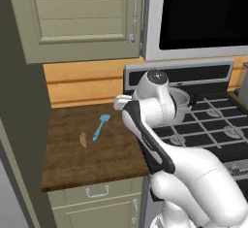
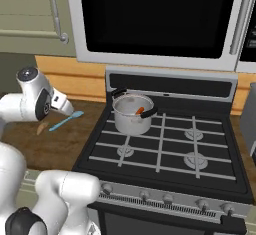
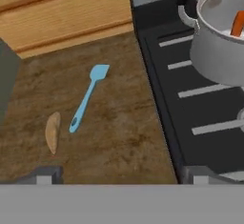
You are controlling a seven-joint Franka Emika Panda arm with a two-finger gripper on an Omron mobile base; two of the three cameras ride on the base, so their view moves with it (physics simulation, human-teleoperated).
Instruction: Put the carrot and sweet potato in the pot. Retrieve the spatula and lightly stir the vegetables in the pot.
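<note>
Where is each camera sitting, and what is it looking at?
Left base view: behind the arm's left, looking over the wooden counter; white arm at lower right.
Right base view: behind its right, facing the stove; arm at lower left.
Hand view: on the hand, looking down; grey fingers at bottom.
All share the spatula, sweet potato and pot.

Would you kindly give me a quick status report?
Gripper open, empty, above counter. Carrot in pot; sweet potato and spatula on counter. Nothing blocking.

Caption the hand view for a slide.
Carrot in the pot on the stove; spatula and sweet potato lie apart on the wooden counter.
</note>
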